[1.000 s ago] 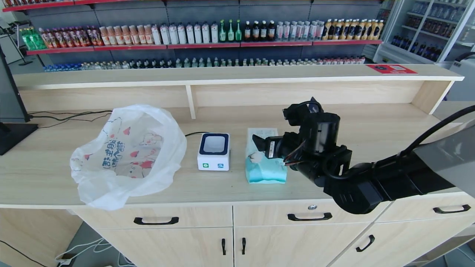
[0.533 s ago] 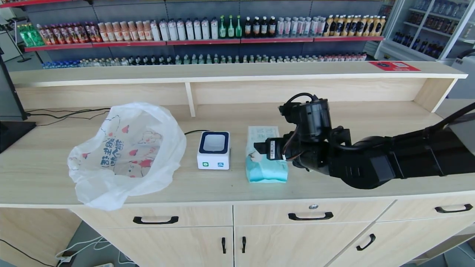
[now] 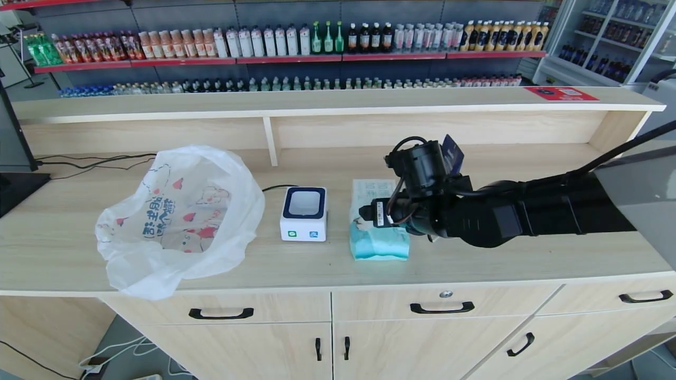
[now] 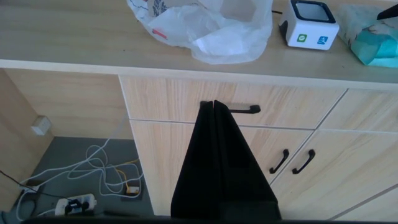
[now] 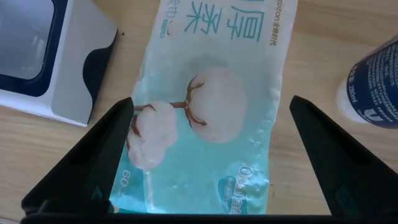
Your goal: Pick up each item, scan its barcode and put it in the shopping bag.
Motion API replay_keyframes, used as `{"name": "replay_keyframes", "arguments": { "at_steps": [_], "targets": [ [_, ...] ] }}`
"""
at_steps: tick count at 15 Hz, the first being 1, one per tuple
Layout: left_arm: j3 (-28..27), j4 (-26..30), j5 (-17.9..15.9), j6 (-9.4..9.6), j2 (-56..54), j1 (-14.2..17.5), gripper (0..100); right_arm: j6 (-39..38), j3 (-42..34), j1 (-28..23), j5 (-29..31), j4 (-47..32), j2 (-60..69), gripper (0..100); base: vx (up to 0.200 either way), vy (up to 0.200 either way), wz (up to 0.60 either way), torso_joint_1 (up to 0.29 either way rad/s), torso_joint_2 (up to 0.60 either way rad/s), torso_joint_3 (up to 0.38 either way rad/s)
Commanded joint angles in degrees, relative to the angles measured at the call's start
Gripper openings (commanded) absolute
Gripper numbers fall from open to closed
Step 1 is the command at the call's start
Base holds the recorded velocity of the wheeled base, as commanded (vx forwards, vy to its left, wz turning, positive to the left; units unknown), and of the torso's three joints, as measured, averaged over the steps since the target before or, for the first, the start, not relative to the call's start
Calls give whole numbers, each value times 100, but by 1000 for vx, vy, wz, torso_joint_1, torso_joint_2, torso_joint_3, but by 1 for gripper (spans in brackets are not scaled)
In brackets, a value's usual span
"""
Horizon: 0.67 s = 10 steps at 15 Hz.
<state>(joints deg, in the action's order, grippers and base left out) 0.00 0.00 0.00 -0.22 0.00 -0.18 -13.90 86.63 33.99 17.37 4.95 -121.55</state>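
Here, shopping bag (image 3: 179,221) open on counter (image 3: 327,264), right jaws spread wide over tissue pack (image 3: 377,245), left jaws closed, empty.

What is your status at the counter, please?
Right gripper open over tissue pack. Left gripper shut, by drawer. Bottle close beside pack, scanner on other side.

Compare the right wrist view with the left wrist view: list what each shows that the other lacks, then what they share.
Right wrist view: the open right gripper straddling the tissue pack, and a blue-and-white bottle beside the pack. Left wrist view: the shut left gripper by a drawer handle, the shopping bag and floor cables. Shared: the tissue pack, the scanner and the wooden counter.
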Motion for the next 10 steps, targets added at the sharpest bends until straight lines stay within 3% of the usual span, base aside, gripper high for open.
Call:
{"name": "replay_keyframes", "arguments": {
  "at_steps": [1, 10],
  "targets": [
    [0, 0, 0, -4, 0, 1, 0, 1, 373, 3, -32, -152, -272, 100, 0, 0, 0, 0, 0, 0],
    [0, 0, 0, -4, 0, 1, 0, 45, 610, -235, -32, -222, -580, 100, 0, 0, 0, 0, 0, 0]
  ]
}}
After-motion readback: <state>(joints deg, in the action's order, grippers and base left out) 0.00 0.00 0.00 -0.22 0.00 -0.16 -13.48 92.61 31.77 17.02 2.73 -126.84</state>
